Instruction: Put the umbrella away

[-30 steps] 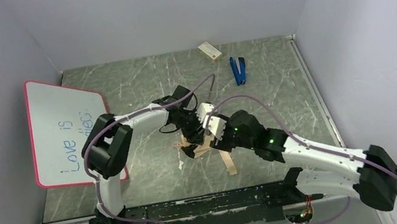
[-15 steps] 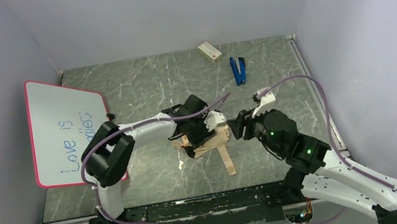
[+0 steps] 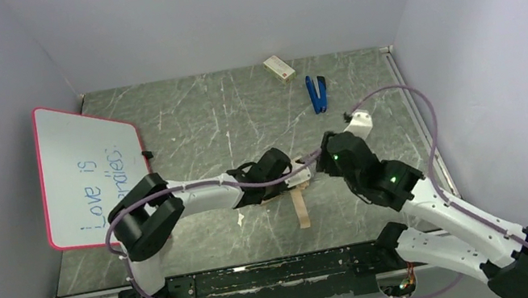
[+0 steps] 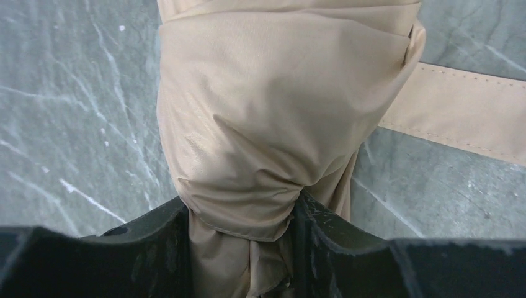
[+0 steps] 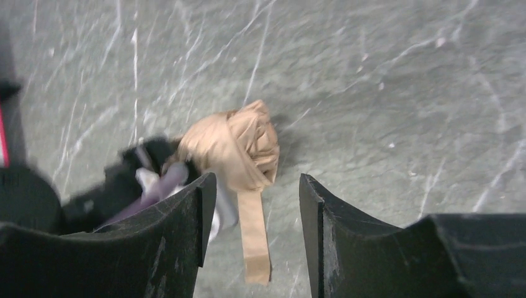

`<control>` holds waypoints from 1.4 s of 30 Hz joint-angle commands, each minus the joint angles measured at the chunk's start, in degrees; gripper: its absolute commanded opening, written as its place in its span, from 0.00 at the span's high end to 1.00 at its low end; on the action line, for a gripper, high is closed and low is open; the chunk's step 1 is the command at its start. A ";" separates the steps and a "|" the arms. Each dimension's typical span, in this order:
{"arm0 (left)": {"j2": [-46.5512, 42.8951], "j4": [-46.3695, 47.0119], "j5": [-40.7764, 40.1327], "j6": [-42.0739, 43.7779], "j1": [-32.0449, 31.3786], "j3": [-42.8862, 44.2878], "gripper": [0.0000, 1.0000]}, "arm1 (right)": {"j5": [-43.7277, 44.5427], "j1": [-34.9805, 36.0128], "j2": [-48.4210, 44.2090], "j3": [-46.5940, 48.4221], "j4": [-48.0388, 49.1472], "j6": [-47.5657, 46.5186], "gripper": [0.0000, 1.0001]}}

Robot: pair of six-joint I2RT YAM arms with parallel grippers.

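The umbrella [image 4: 273, 112] is a bunched roll of beige fabric lying on the green marble table [image 3: 190, 121]. My left gripper [image 4: 242, 214] is shut on its near end, the fabric pinched between both black fingers. In the top view the left gripper [image 3: 288, 171] covers most of the umbrella [image 3: 302, 178]. Its tan closure strap [image 3: 302, 209] trails toward the near edge. My right gripper [image 5: 255, 181] is open and hovers just right of the roll, holding nothing; the umbrella [image 5: 234, 146] and strap [image 5: 254, 245] show beyond its fingers. In the top view the right gripper [image 3: 323, 165] sits close beside the left one.
A pink-framed whiteboard [image 3: 89, 176] leans at the left wall. A blue tool [image 3: 317, 93] and a small white box [image 3: 279, 68] lie at the back. A small white scrap [image 3: 240, 219] lies left of the strap. Grey walls close three sides.
The right gripper has come off the umbrella and drawn back to the right. The left gripper has stayed in much the same place with the umbrella.
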 commanded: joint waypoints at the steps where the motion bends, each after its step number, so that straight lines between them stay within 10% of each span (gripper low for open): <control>1: 6.35 -1.81 -10.57 2.18 -1.88 -5.73 0.95 | -2.10 -10.94 -0.36 3.09 0.18 -1.21 0.45; 9: 8.36 3.39 -20.46 3.52 -6.50 -9.40 0.95 | -20.57 -31.39 6.35 4.64 7.57 -12.21 0.43; 23: 14.59 15.77 -40.16 8.97 -16.42 -12.25 0.95 | -55.97 -33.91 35.00 15.46 30.02 -35.18 0.27; 31: 20.31 23.84 -48.45 13.80 -20.21 -12.76 0.95 | -73.51 -32.89 48.12 31.14 11.29 -62.54 0.30; 42: 25.48 26.27 -50.84 15.69 -22.94 -11.79 0.95 | -68.81 -24.94 52.18 34.18 -10.19 -89.24 0.30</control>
